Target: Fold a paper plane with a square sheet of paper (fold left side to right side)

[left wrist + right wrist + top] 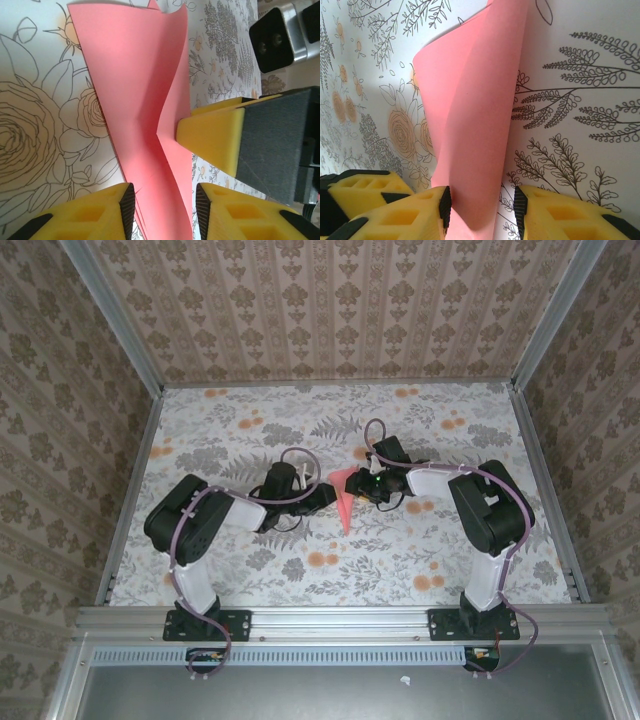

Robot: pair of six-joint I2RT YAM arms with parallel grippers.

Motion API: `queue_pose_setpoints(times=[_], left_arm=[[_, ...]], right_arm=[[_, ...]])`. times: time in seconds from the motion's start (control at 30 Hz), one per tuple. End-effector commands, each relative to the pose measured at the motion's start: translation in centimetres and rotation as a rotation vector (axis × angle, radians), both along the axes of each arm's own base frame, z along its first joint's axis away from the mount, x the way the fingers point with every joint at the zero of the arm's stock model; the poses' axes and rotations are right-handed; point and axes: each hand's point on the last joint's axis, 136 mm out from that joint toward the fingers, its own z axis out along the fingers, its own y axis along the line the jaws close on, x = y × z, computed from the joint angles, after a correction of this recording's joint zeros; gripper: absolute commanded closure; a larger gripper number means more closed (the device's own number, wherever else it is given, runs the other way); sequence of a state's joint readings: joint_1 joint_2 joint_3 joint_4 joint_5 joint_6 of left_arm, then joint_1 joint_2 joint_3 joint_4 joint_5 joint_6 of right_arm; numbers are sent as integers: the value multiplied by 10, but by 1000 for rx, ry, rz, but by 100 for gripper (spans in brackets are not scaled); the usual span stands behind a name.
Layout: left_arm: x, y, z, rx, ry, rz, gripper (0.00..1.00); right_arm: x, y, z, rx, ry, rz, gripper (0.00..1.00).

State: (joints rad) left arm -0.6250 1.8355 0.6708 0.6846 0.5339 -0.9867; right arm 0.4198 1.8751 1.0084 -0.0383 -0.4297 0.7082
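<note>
The pink-red sheet of paper [345, 503] lies folded at the table's middle, a slim shape with its point toward the near edge. My left gripper [325, 498] reaches it from the left and my right gripper [363, 486] from the right. In the left wrist view the paper [135, 90] runs between my left gripper's [162, 210] open jaws, one flap standing up, and a yellow fingertip [210, 135] of the right gripper touches its edge. In the right wrist view the raised, curled paper [470, 110] passes between my right gripper's [482, 210] open jaws, against the left pad [445, 205].
The table [250, 570] carries a floral cloth with small orange flower prints. Metal rails [135, 490] and patterned walls close it in at the left, right and back. Both arms bend inward, their elbows near the side rails.
</note>
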Motion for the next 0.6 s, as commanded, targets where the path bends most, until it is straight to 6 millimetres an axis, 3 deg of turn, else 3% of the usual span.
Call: queue_pose_setpoints(times=[0.0, 0.57], left_arm=[[8, -13, 13, -72, -15, -14, 62], [8, -32, -1, -92, 32, -37, 70]], right_arm=[[-10, -6, -22, -54, 64, -6, 58], [-9, -4, -22, -49, 66, -3, 59]])
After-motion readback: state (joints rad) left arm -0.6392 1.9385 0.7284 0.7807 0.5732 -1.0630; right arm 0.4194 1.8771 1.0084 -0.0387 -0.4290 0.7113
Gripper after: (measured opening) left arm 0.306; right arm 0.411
